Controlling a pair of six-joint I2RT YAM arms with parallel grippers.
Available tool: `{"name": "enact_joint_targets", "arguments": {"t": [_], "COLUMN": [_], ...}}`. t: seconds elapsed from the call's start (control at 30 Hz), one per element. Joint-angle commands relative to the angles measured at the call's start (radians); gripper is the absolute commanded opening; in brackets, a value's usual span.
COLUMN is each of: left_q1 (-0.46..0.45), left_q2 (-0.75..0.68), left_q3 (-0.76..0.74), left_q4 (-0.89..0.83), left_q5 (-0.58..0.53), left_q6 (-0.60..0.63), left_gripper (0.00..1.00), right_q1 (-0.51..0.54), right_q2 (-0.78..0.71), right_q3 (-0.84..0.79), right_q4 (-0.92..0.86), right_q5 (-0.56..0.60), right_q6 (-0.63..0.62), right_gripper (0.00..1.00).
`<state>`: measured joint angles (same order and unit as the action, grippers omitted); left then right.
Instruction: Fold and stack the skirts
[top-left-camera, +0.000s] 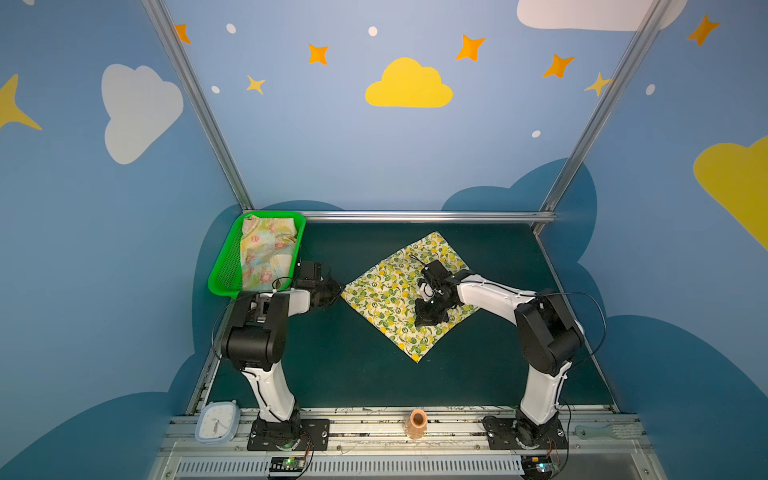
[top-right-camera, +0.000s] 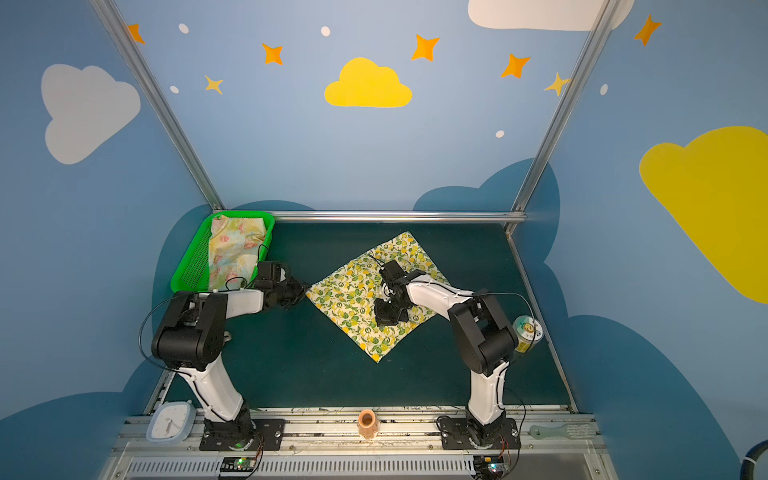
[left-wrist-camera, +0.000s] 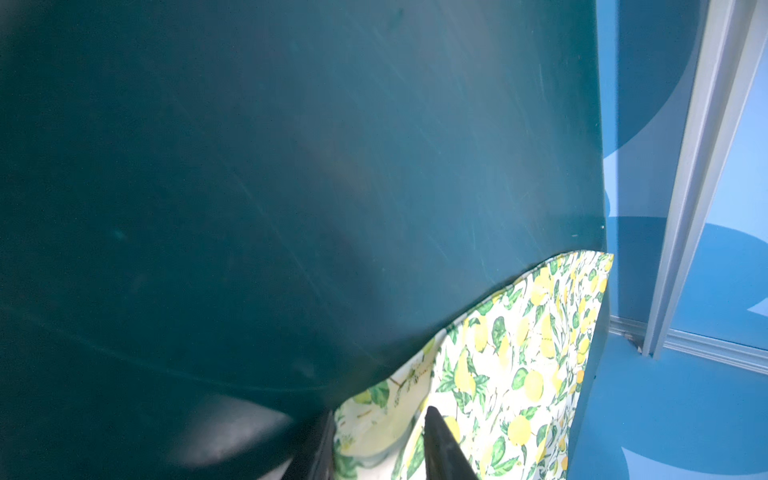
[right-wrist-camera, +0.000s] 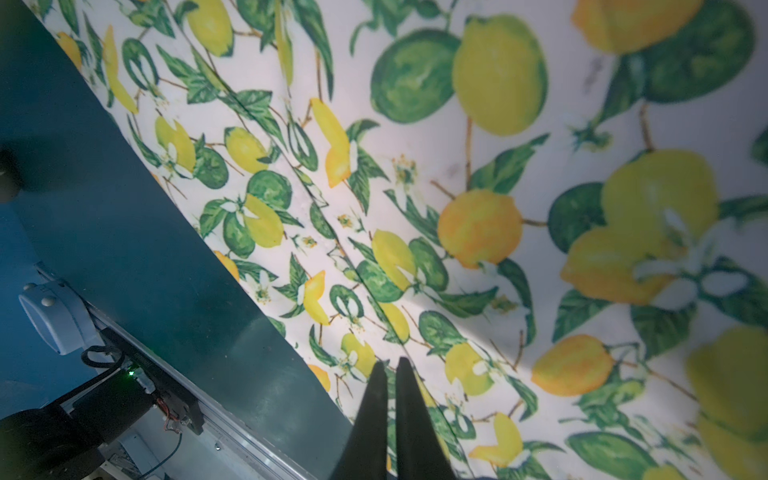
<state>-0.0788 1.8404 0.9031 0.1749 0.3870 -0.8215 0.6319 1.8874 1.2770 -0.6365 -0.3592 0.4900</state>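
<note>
The right end effector (right-wrist-camera: 390, 368) has its fingers together, tips down on the lemon skirt (top-left-camera: 386, 286), just inside its near-right edge. The left end effector (top-left-camera: 337, 291) stands apart around that skirt's left corner. The skirt lies as a diamond mid-tabletop (top-left-camera: 353, 374) — bare surface runs along the near edge. The flowered skirt (top-left-camera: 266, 253) sits in the green basket (top-left-camera: 224, 266) at the back-left corner.
</note>
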Motion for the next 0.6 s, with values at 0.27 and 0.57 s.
{"name": "enact_joint_targets", "arguments": {"t": [0.27, 0.57], "left_q1": [-0.036, -0.035], "left_q2": [0.027, 0.007], "left_q3": [-0.017, -0.013], "left_q4": [-0.058, -0.075], "left_q5": [-0.027, -0.04], "left_q6": [0.011, 0.032], "left_gripper": [0.24, 0.04], "right_q1": [-0.003, 0.072], "right_q2": [-0.007, -0.061], "right_q3": [-0.026, -0.026], "right_q4": [-0.005, -0.078], "right_q5": [0.004, 0.117], "right_q6": [-0.005, -0.064], "right_gripper": [0.1, 0.18]}}
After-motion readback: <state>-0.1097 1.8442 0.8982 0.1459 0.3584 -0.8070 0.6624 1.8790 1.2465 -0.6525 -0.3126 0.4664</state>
